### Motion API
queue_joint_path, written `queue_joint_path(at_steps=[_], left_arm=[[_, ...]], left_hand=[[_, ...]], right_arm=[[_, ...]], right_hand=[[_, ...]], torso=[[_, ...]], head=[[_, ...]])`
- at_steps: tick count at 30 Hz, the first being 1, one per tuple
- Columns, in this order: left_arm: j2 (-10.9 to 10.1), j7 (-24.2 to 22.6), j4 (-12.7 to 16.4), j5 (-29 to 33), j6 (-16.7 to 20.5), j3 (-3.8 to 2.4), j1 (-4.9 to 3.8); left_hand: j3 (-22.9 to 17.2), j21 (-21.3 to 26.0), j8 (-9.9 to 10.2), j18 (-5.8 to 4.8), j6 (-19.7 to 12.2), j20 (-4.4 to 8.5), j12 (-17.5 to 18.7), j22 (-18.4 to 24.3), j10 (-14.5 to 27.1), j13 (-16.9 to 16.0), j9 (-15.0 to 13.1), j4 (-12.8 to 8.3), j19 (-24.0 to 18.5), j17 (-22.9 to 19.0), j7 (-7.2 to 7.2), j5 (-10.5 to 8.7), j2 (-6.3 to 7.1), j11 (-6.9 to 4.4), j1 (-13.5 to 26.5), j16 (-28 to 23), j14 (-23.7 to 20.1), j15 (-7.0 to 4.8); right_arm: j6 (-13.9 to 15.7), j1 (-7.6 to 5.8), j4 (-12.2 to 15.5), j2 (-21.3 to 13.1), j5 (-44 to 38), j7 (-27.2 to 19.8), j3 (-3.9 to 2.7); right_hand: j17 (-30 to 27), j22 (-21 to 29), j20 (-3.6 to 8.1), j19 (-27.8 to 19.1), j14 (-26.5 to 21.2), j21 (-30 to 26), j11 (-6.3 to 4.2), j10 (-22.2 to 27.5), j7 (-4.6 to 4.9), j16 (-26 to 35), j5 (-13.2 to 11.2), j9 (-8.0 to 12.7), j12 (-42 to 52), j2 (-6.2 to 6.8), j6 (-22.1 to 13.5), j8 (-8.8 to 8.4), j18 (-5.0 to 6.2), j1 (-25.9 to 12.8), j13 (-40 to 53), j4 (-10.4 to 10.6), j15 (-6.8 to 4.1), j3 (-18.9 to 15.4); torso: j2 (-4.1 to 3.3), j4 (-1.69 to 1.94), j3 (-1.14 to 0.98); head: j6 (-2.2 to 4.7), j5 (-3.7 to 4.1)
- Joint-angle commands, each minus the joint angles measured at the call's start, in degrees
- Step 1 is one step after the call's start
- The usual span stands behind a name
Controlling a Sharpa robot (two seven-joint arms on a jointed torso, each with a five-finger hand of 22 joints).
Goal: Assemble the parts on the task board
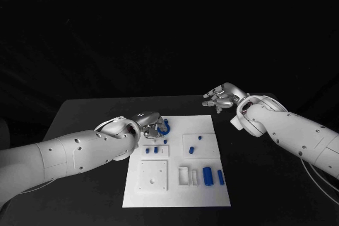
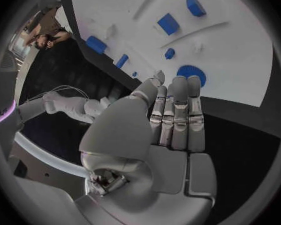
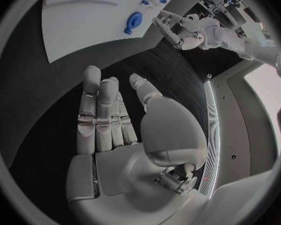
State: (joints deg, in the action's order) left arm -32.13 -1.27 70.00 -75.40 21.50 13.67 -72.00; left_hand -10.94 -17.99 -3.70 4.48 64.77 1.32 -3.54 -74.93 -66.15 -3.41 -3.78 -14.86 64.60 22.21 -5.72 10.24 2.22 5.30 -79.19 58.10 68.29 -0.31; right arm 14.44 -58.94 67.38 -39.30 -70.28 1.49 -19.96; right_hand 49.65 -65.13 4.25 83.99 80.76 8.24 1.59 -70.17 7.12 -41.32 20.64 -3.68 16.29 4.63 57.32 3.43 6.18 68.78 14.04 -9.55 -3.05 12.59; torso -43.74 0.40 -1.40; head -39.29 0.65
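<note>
Both hands are released and hold nothing: my left hand [image 1: 150, 127] hovers flat at the far left corner of the white board [image 1: 177, 196], fingers bent downward, just beside the blue gear [image 2: 191, 74] seated there. Small blue pegs [image 1: 150, 150] stand nearby; a larger blue cylinder [image 1: 207, 175] lies toward the near edge. My right hand [image 1: 222, 98] hangs over the black tabletop [image 1: 268, 187], well apart from the board.
</note>
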Motion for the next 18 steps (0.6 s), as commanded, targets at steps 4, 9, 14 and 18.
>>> queue_joint_path(at_steps=[4, 9, 14, 18], left_arm=[[1.39, -0.9, -1.08, -6.28, -2.15, 0.04, 0.44], [2.32, 1.29, -1.81, -8.57, -5.2, 0.05, 0.64], [2.85, 2.57, -2.38, -9.59, -7.06, 0.05, 0.9], [3.25, 3.01, -2.94, -10.04, -8.11, 0.05, 1.17]], left_hand=[[0.32, 0.94, 0.2, 1.36, -1.94, -0.52, 0.21, -0.91, 3.22, 0.09, 0.19, 0.49, 0.63, -0.49, 0.04, -0.45, 0.95, 0.7, -0.24, 0.08, -0.18, 0.69], [2.15, 2.91, 0.18, 1.44, -2.07, -0.76, 0.21, -0.97, 5.86, 0.09, 0.19, 2.84, 1.42, -1.39, -0.29, -0.59, 1.36, 1.02, -2.12, -0.01, -0.14, 0.79], [3.16, 4.86, 0.15, 1.35, -3.24, -0.92, 0.2, -0.64, 7.93, 0.11, 0.22, 5.78, 2.31, -1.92, -0.31, -1.76, 2.26, 1.24, -3.55, -0.05, 0.0, 0.86], [3.26, 6.26, 0.18, 1.22, -3.81, -0.77, 0.21, -1.09, 7.99, 0.12, 0.24, 7.35, 3.04, -2.22, -0.18, -1.46, 2.71, 1.21, -4.59, 0.13, 0.04, 0.76]], right_arm=[[1.42, 0.02, 0.09, 0.18, 1.69, -2.67, -0.02], [1.49, 0.02, 0.23, 0.24, 2.12, -3.02, -0.02], [1.54, 0.02, 0.31, 0.28, 2.29, -3.07, -0.02], [1.54, 0.02, 0.39, 0.26, 2.39, -3.13, -0.02]], right_hand=[[-2.18, 2.1, -1.37, 2.18, 0.12, -0.84, 2.53, 0.89, 0.51, 0.13, -0.34, 0.05, -12.01, 0.9, 1.05, 0.11, 1.77, -2.27, -10.47, -0.44, 1.53, 2.79], [-4.57, 4.08, -1.96, 2.17, -0.31, 0.03, 2.96, 2.2, 0.66, -1.23, -0.23, 0.05, -12.58, 1.18, 1.08, 0.12, 2.58, -2.61, -10.58, -0.78, 1.83, 3.34], [-5.17, 4.71, -2.07, 2.08, -0.56, 0.19, 3.16, 2.84, 0.8, -1.52, -0.15, 0.04, -12.58, 1.28, 0.72, 0.13, 2.64, -2.39, -10.59, -0.79, 1.96, 2.82], [-5.45, 5.02, -2.12, 2.05, -0.69, 0.22, 3.22, 3.03, 0.84, -1.64, -0.11, 0.04, -12.6, 1.24, 0.65, 0.14, 2.67, -2.25, -10.59, -0.77, 2.01, 2.56]], torso=[[0.03, 0.04, 0.01], [0.06, 0.06, -0.04], [0.05, 0.03, -0.01], [0.03, 0.06, -0.03]], head=[[-0.06, 0.09], [-0.15, 0.12], [-0.17, 0.14], [-0.26, 0.19]])
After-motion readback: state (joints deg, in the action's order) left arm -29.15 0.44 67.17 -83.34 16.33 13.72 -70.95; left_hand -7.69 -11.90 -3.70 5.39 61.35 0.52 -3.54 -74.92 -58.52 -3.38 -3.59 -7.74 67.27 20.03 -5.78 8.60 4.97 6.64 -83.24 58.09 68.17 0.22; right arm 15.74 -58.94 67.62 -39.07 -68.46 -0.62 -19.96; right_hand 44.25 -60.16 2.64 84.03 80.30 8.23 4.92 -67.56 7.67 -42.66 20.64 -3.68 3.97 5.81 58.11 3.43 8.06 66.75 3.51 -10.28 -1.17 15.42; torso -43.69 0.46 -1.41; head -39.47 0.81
